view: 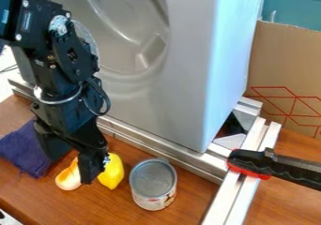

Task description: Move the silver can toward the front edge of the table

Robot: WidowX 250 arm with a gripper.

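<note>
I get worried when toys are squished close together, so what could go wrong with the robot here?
The tool is right by the orange-and-white thing and the yellow thing. It might bump one, and their rounded shapes could roll.

The metal can stands just past the yellow thing, so a sideways swing could perhaps tip it.

The purple cloth lies folded flat beside the tool and might snag on it.

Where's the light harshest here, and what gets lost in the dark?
Camera view: the metal rails shine almost white; the grey block's right side glows pale; the black arm swallows much of its own detail.
</note>
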